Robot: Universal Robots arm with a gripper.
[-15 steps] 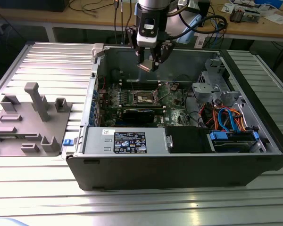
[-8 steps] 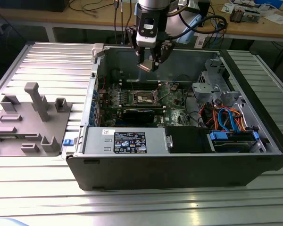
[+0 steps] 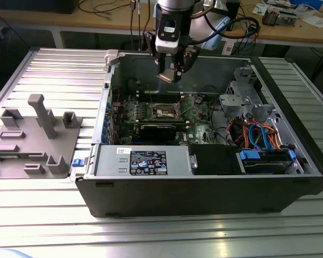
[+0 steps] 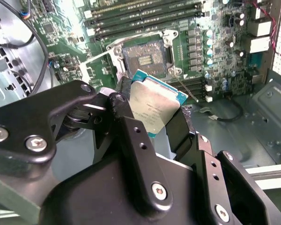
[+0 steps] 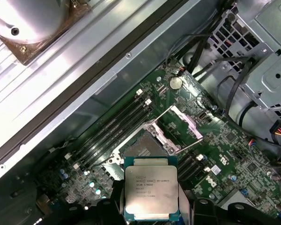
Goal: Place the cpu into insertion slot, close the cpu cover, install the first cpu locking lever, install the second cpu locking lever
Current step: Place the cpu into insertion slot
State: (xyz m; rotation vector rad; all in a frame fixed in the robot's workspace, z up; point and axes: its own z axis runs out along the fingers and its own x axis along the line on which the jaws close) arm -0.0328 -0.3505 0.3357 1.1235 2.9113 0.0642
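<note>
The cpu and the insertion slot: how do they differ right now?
The cpu is clamped in the hand above the green circuit board; the insertion slot is set into that board, empty. The cpu's face is silvery metal; the insertion slot's centre is dark. Both are square and look similar in size.

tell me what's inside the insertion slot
Nothing is seated: the insertion slot shows its bare dark centre in the second wrist view. The gripper holds the cpu above it, hiding part of its rim.
</note>
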